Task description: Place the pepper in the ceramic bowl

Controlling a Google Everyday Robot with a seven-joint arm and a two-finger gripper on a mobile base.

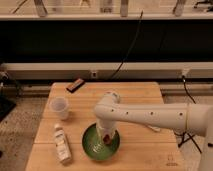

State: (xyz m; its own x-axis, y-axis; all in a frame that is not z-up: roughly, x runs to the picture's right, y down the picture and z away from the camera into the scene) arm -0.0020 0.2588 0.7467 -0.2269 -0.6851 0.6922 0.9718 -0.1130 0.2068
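Observation:
The green ceramic bowl [96, 146] sits on the wooden table [140, 100] near its front edge. My white arm reaches in from the right, and my gripper [106, 136] hangs straight down into the bowl. A small dark-red thing at the gripper's tip, just above the bowl's inside, looks like the pepper [107, 138]. The gripper covers part of the bowl's right side.
A translucent white plastic cup [59, 107] stands at the left. A white bottle [61, 143] lies near the front left corner. A dark flat object [75, 85] lies at the back left edge. A small pale item [154, 128] lies under my arm.

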